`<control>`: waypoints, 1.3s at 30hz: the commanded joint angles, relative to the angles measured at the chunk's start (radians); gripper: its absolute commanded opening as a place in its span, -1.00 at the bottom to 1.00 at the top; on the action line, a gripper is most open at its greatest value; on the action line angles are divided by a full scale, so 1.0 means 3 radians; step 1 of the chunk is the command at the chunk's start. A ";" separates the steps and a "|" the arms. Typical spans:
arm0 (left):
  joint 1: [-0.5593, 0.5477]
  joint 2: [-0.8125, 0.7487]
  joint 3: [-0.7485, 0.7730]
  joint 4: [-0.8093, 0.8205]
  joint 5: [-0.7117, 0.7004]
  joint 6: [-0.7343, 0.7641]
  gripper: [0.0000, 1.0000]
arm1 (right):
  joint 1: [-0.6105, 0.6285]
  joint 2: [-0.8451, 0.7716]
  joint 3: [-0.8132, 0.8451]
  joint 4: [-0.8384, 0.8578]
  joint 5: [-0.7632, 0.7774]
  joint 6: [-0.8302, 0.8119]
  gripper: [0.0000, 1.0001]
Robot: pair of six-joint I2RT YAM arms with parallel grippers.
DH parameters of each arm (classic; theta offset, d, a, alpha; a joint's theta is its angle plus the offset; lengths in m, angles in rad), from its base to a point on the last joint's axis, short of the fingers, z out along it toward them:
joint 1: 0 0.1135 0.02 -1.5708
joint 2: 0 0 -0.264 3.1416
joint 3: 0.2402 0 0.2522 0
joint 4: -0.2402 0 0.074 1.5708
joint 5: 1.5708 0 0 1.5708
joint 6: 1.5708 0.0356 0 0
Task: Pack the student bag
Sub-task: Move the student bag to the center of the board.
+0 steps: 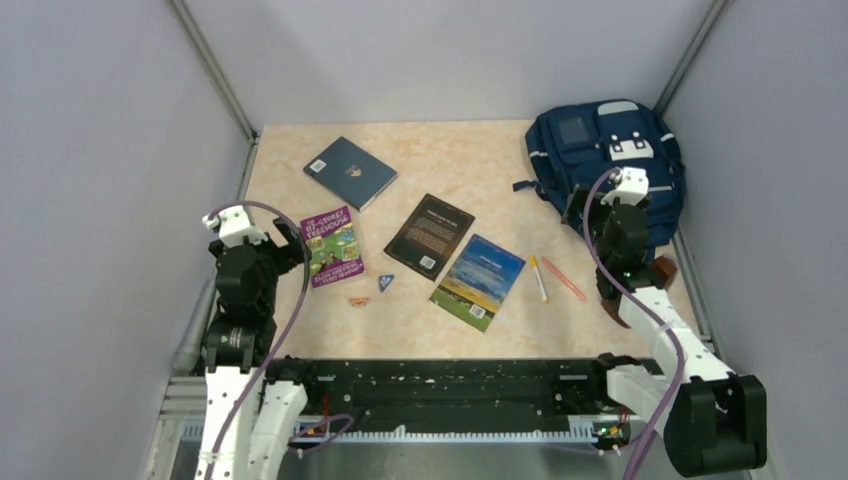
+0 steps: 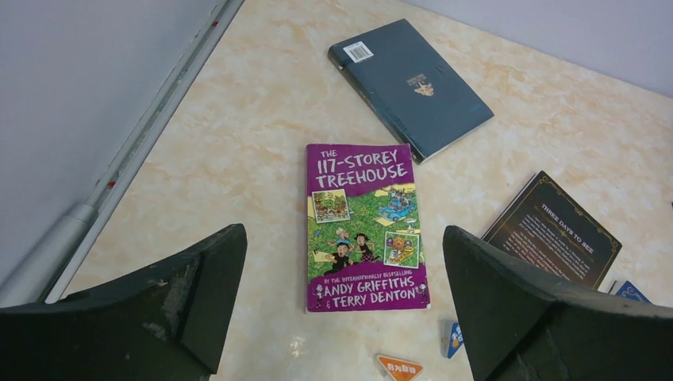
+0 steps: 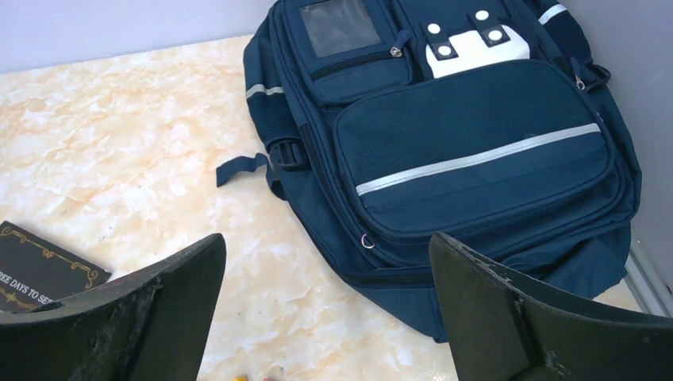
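The student bag [image 1: 590,150], a large navy backpack with pale stripes, lies flat at the table's far right corner, its zips shut; the right wrist view shows its front pockets [image 3: 476,143]. My right gripper [image 1: 583,208] hovers open just in front of the bag's lower edge, its midpoint [image 3: 327,238] over bare table. My left gripper [image 1: 292,248] stands open at the left, and the purple Treehouse book [image 2: 363,226] lies flat between and beyond its fingers [image 2: 198,294]. Neither gripper holds anything.
On the marble table [image 1: 470,160] lie a dark blue book [image 1: 350,171], a black book [image 1: 430,236], a landscape-cover book [image 1: 479,281], a yellow pen [image 1: 538,278], an orange pen [image 1: 563,278], a small blue tag [image 1: 385,283] and an orange tag [image 1: 358,300]. Walls enclose three sides.
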 commanded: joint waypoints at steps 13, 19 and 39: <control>0.0016 0.0031 0.0119 0.0072 0.0052 -0.0020 0.96 | 0.0000 -0.0075 -0.0041 0.0202 0.0086 0.0033 0.95; 0.0017 0.0021 0.0111 0.0067 0.0020 -0.0009 0.96 | 0.0002 0.0020 0.0014 0.0214 0.0119 0.0049 0.97; 0.0016 0.0295 0.0110 -0.0103 -0.0041 0.0098 0.96 | -0.0148 0.2481 0.1708 -0.1413 0.0540 -0.0115 0.77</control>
